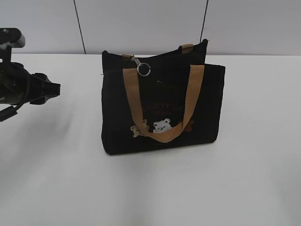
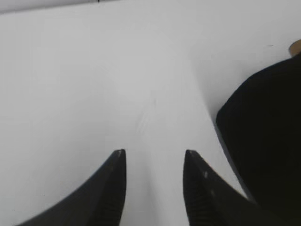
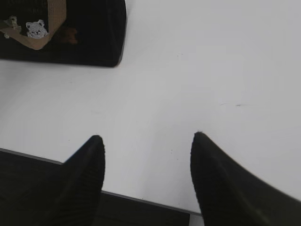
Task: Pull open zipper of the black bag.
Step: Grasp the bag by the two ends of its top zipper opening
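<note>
Spanning every view: white tabletop (image 1: 56, 188), bare around the items.

Black bag (image 1: 162, 110): stands upright toward the far edge, about midway between left and right; tan handle (image 1: 162, 134) hangs down the front over small bear figures (image 1: 162, 125) (lettering too faint to read).

Left gripper (image 2: 154, 153): low near the left edge, apart from the bag, jaws moderately parted, holding nothing.

Right gripper (image 3: 146, 136): over the near edge, jaws wide, empty, bag's corner well beyond its tips.

Zipper (image 1: 141, 65): along the bag's top edge, silver clasp and ring hanging at its left end.
</note>
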